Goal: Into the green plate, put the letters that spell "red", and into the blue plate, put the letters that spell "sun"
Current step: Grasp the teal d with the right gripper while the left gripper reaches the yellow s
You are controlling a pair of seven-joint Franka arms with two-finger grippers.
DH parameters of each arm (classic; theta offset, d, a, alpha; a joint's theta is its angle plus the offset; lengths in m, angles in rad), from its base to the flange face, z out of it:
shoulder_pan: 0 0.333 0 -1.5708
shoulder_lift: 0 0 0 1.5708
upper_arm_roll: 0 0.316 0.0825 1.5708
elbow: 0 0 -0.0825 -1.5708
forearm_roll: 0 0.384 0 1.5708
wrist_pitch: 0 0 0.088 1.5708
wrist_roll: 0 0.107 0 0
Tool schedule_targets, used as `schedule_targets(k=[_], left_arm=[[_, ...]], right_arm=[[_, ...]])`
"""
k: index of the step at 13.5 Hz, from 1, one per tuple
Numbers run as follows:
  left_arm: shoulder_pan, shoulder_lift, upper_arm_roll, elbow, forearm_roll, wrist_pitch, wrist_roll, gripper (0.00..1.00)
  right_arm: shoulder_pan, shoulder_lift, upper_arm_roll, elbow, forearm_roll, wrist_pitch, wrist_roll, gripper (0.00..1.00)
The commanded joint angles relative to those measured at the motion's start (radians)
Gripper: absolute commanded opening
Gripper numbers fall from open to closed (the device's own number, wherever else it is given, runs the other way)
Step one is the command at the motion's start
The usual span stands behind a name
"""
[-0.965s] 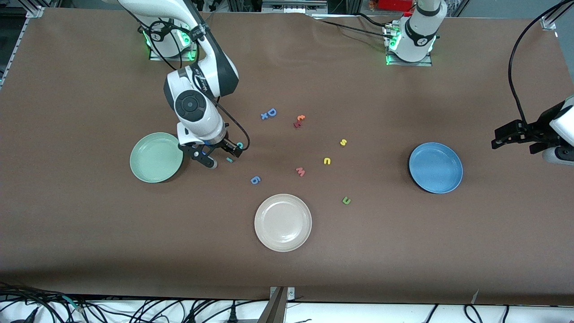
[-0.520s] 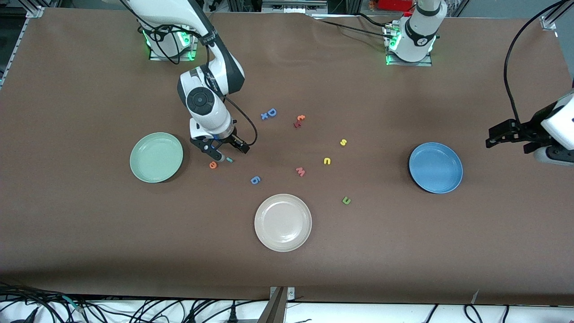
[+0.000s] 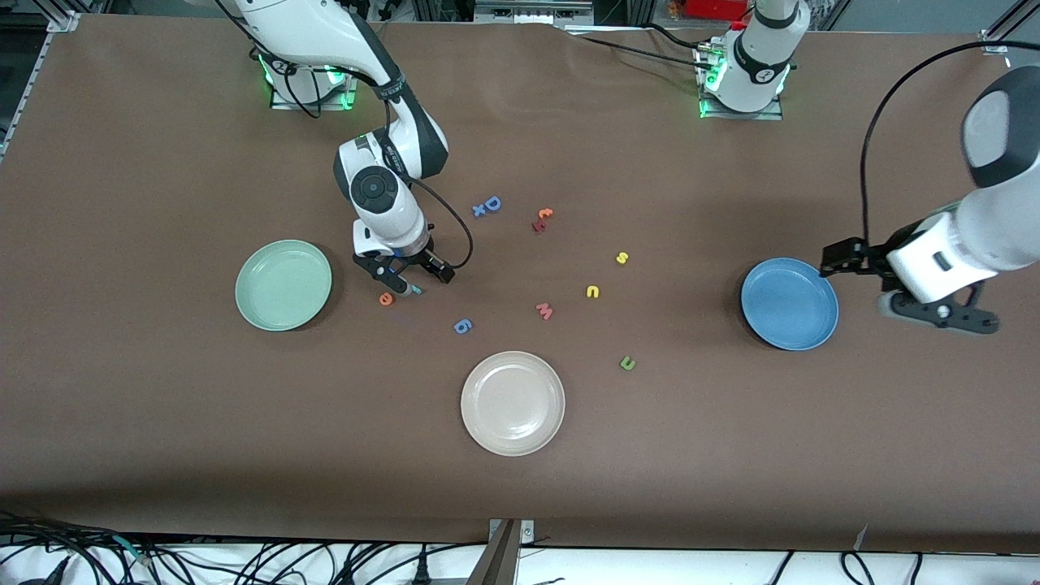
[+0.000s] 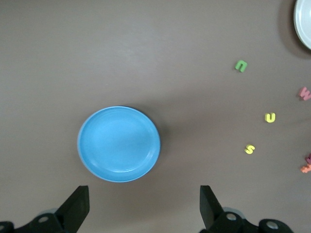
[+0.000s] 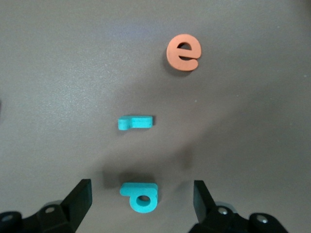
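Observation:
My right gripper (image 3: 418,276) hangs open just over the teal "d" (image 5: 141,196), which lies flat between its fingers with a gap on each side. The small teal "r" (image 5: 135,122) and the orange "e" (image 5: 183,52) lie just past it, toward the green plate (image 3: 283,284). In the front view the hand hides the "d". My left gripper (image 3: 942,317) is open and holds nothing, beside the blue plate (image 3: 789,303) at the left arm's end of the table. The yellow "s" (image 3: 621,257), yellow "n" (image 3: 593,292) and green "n" (image 3: 627,363) lie loose mid-table.
A cream plate (image 3: 513,403) sits nearest the front camera. A pink "w" (image 3: 544,310), a blue "6" (image 3: 462,326), a blue "D" (image 3: 487,205) and a red and orange pair (image 3: 542,219) lie scattered among the letters.
My right gripper shifted a little and came down over the teal "d", uncovering the orange "e". My left arm swung in from the table's end to beside the blue plate.

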Motion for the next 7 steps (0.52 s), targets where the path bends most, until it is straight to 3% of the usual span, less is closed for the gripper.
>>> schedule_targets(k=[1,6,7], left_arm=[[-0.029,0.068,0.007,0.014,-0.028,0.006,0.005,1.0],[-0.117,0.13,0.004,0.012,-0.033,0.07,-0.006,1.0],[-0.121,0.142,0.004,0.009,-0.034,0.09,-0.021,1.0]], right_arm=[[0.0,0.01,0.008,-0.002,0.015,0.032,0.009,0.86],[0.002,0.025,0.009,0.009,0.046,0.045,0.017,0.86],[0.002,0.028,0.009,0.009,0.046,0.046,0.017,0.82]])
